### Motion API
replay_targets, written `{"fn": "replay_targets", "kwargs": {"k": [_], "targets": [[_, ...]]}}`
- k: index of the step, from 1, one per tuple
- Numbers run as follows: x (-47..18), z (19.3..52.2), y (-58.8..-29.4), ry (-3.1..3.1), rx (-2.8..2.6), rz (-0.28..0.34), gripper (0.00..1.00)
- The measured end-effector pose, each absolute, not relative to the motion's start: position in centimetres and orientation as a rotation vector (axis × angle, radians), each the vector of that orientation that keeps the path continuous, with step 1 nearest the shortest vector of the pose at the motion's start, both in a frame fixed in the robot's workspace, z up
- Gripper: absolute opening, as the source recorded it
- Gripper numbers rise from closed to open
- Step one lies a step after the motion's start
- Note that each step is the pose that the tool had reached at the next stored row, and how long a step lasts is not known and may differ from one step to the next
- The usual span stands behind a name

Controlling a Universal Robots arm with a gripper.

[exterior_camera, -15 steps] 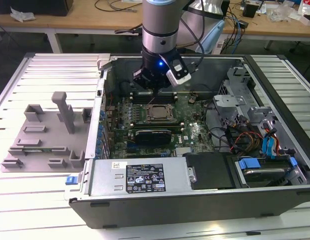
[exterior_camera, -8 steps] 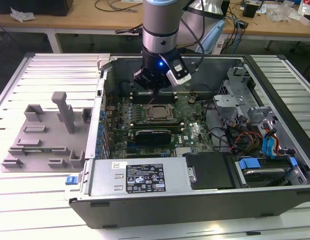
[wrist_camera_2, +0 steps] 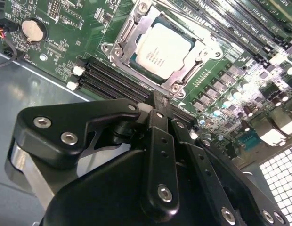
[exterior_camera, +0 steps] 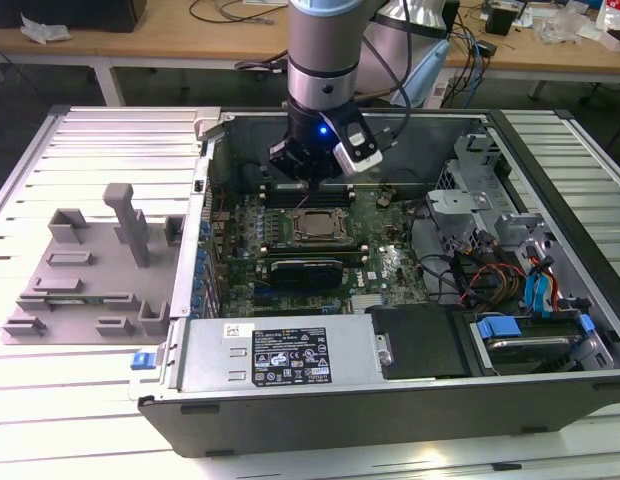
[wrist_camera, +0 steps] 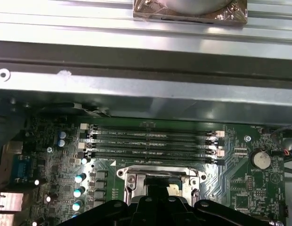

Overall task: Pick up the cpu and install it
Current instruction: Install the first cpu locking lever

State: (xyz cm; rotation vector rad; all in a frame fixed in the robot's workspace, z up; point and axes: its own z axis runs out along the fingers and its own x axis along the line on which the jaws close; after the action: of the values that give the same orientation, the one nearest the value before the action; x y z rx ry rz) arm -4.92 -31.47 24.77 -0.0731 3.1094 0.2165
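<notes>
Gripper hangs shut and empty over the seated cpu, and one low drift could knock it askew.

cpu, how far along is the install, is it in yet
Done: the cpu lies flat inside the socket frame. In hand: the gripper hovers above the socket's edge, not holding the chip. Left: I cannot tell whether the frame is latched down.
</notes>
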Motion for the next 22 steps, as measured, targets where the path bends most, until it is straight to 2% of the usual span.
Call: {"fn": "replay_targets", "kwargs": {"k": [22], "targets": [[-4.92, 24.27, -30.41, 3.109, -0.037, 0.216, 0.11]]}}
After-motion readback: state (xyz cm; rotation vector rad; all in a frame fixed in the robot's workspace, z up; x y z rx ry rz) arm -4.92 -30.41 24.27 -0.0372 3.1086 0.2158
